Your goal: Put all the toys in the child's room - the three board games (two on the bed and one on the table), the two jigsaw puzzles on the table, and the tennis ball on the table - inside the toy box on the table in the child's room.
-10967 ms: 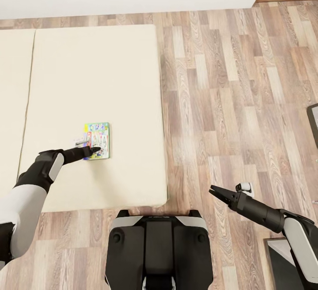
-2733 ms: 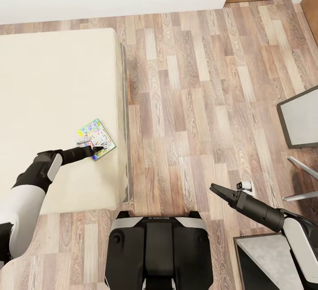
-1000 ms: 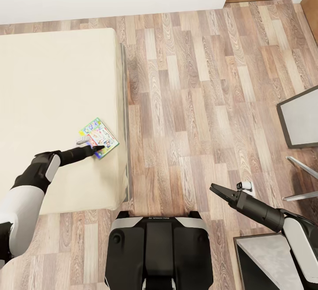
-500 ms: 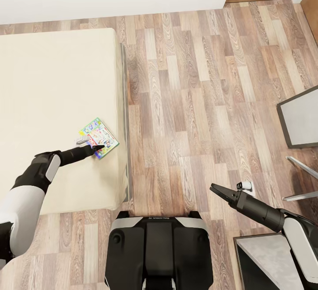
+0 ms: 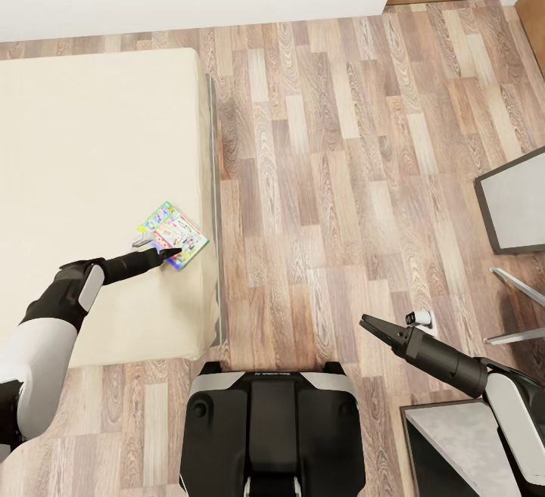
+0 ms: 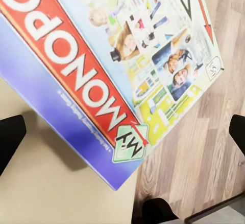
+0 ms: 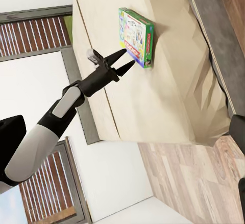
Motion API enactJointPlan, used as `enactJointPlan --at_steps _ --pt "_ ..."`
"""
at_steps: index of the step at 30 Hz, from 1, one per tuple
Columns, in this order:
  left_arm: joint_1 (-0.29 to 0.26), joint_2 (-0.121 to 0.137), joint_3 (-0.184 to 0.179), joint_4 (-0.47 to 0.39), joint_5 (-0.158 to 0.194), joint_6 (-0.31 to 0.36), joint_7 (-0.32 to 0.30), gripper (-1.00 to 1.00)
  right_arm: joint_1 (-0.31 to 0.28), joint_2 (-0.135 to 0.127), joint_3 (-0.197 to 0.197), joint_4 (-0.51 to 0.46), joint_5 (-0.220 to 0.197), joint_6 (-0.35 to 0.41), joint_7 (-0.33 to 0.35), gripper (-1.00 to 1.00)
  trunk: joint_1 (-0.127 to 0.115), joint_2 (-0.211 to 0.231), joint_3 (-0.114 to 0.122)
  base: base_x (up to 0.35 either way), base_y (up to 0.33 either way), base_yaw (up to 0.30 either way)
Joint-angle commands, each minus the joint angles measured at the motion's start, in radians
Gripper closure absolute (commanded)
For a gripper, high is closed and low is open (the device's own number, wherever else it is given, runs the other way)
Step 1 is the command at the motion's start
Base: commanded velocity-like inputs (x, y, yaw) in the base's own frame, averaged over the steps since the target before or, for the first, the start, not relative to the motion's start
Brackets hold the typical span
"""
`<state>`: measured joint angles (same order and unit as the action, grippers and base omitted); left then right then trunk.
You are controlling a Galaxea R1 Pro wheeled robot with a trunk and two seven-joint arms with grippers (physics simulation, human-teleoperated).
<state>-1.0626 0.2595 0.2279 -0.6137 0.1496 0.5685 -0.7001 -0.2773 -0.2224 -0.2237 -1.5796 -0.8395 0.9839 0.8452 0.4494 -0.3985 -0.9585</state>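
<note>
My left pincer (image 5: 168, 253): spread wide, holding nothing. In the right wrist view (image 7: 126, 62) its two dark fingers fork apart with their tips at the near edge of the board game. In my own left wrist view only two black fingertips (image 6: 10, 137) show at opposite edges.

My right pincer (image 5: 365, 324): it hangs over the wooden floor (image 5: 341, 164), well apart from the bed. Its two dark fingers are parted.

Board game (image 5: 172, 235): flat on the beige bed (image 5: 91, 149), close to the mattress's right edge and turned at an angle. The left wrist view (image 6: 117, 70) shows a white-green lid with a red band of white letters and a blue side.

Change from a second ago: the box sits slightly further toward the bed's right edge and is turned a bit more; my left arm is where it was. Eleven seconds ago the box lay square to the mattress and further from that edge, and the whole head view has since shifted.

Cut off or unclear: a dark-framed grey surface (image 5: 518, 206) is clipped by the right edge of the head view, and another grey panel (image 5: 446, 444) sits at the lower right. I cannot tell what either is.
</note>
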Motion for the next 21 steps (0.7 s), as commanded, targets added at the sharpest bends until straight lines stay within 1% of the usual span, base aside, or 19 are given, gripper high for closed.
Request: enactJointPlan --at_steps 1,21 --pt "0.0 0.0 0.002 0.0 0.004 0.007 -0.002 -1.0 0.0 0.0 -0.001 0.0 0.002 0.004 0.004 -1.0 0.001 -0.001 -0.001 0.0 0.0 0.0" --pt "0.0 0.0 0.006 0.009 0.004 0.007 -0.008 -1.0 0.0 0.0 0.0 0.001 0.002 0.004 0.003 -1.0 0.001 -0.001 -0.001 0.0 0.0 0.0"
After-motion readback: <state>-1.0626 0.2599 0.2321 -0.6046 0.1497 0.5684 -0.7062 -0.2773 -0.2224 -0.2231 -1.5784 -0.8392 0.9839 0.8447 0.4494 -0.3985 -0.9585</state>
